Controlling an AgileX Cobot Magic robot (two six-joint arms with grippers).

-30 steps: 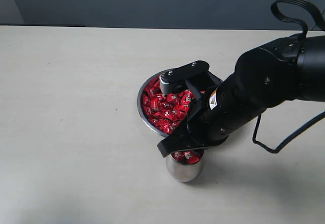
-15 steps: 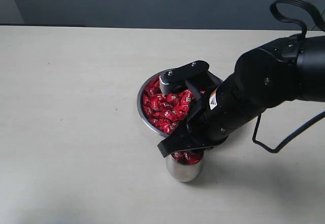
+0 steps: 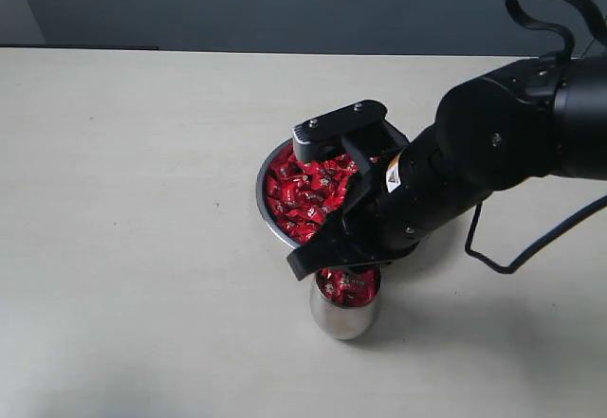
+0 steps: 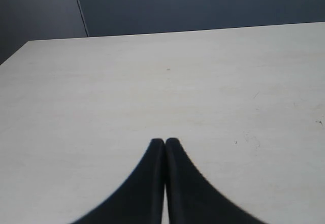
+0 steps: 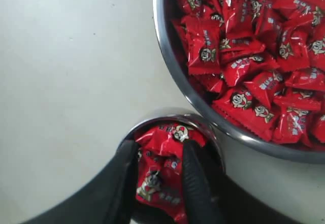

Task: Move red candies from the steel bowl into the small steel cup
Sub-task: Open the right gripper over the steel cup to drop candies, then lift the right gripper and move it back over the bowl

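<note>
The right arm (image 3: pixel 493 153) is bulky, rounded and matte black, with a small pale label (image 3: pixel 391 179) near its wrist. Black cables (image 3: pixel 550 6) loop from it. A black bracket (image 3: pixel 337 126) bears silver screws (image 3: pixel 358 107). The left gripper (image 4: pixel 164 142) has smooth, black, tapering fingers (image 4: pixel 147 183).

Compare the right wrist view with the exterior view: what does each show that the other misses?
Right wrist only: white printed marks on the small red-wrapped candies, and the black fingers of the right tool standing either side of candies at the mouth of the small polished steel cup. Exterior only: the bulky black arm, its looped cable, the cup's rounded body. Both: the wide shallow steel bowl full of candies, the cup beside it, the pale table.
</note>
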